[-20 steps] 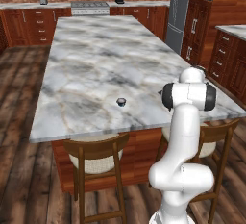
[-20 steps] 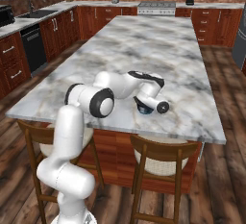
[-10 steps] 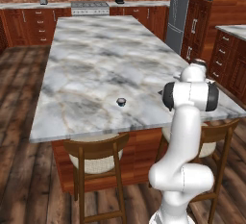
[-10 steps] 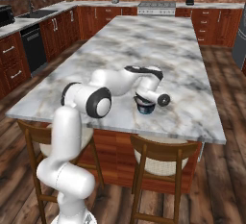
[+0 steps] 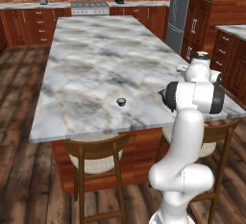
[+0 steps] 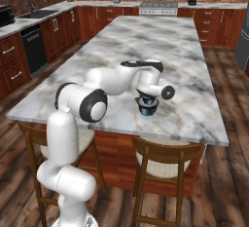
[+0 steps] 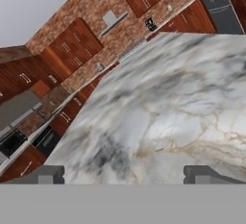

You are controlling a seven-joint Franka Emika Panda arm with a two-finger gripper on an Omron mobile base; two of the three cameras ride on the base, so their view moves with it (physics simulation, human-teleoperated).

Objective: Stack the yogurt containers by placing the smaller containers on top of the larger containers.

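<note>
— Marble island counter [image 6: 194, 104] is seen fronted by two wooden stools [image 6: 163, 160]. What is noted nearest?

— The gripper [image 6: 146, 96] is held low over the larger yogurt container [image 6: 147, 106], near the counter's front edge. In the hand view the fingertips [image 7: 45, 174] are set wide apart with nothing between them.

— And the smaller yogurt container [image 5: 121, 102]?

— It is found standing alone on the marble, well apart from the larger one. A stove [image 6: 159, 7] is noted at the far wall.
</note>
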